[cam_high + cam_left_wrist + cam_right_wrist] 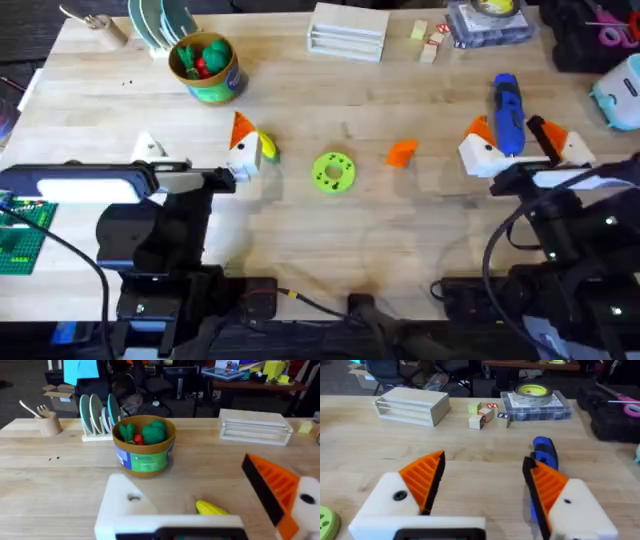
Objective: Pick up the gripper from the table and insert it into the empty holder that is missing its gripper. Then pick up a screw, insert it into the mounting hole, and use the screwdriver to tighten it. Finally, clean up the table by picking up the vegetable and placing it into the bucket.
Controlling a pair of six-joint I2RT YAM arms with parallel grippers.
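Observation:
The small orange gripper (401, 152) lies loose mid-table. My left gripper (197, 150) (182, 470) stands open; one finger is the plain white holder (150, 148) (125, 502), the other carries an orange pad (272, 485). The yellow vegetable (267, 148) (210, 508) lies beside that padded finger. Farther back stands the brown bucket (205, 67) (145, 447), holding green and red toys. My right gripper (515, 135) (484, 460) is open with both pads orange. The blue screwdriver (508, 113) (545, 455) lies flat between its fingers, close to one. The screw is out of view.
A lime-green disc with holes (333, 171) sits between vegetable and loose gripper. Along the back edge are a plate rack (160, 25), a wooden box (348, 30), small blocks (428, 42) and a clear case with tape (487, 20). A green baseplate (20, 235) lies far left.

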